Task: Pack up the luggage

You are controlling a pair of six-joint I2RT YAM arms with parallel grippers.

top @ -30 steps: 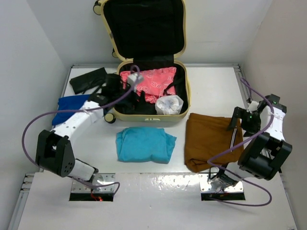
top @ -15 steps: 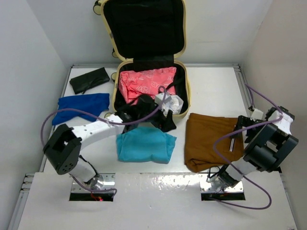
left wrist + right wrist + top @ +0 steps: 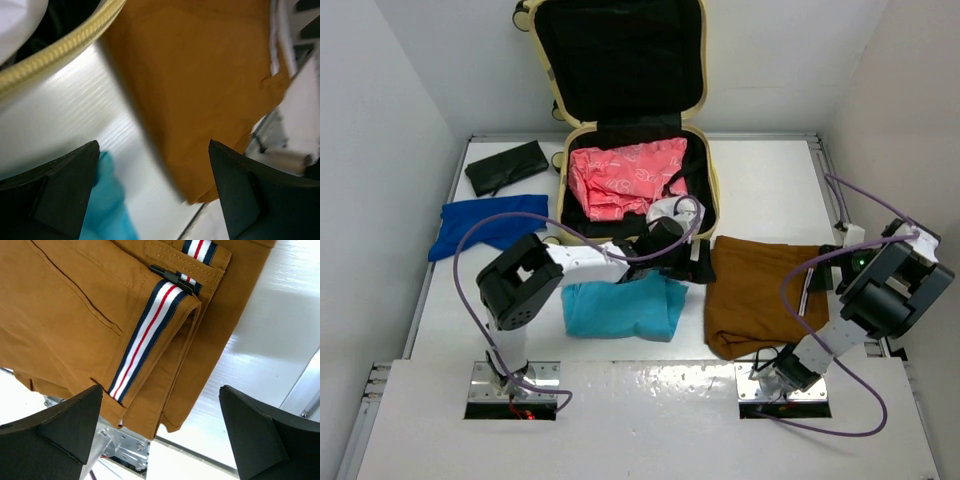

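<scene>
Nearest the arm bases, a folded teal cloth (image 3: pixel 620 308) lies flat on the white desk (image 3: pixel 760 180), just off the near rim of the luggage (image 3: pixel 633 190). To the luggage's near right lie folded brown trousers (image 3: pixel 755 295); the right wrist view shows a striped band (image 3: pixel 150 330) in navy, white and red along one fold.

The right gripper (image 3: pixel 823 270) hangs over the trousers' edge farthest from the luggage, its jaws spread wide with nothing between them. The left gripper (image 3: pixel 692 260) sits at the luggage's near right corner, between the teal cloth and the trousers, likewise wide and empty. Its wrist view shows the luggage's cream zip edge, bare desk and the trousers.

The luggage stands open at the middle of the desk's far side, its base flat, its lid upright against the back wall and its black lining showing. Inside the base lie a pink patterned garment (image 3: pixel 620 178) and, nearer the rim, a crumpled white bag (image 3: pixel 665 208). Left of the luggage lies a blue cloth (image 3: pixel 485 222), and beyond that a flat black pouch (image 3: pixel 507 165).
</scene>
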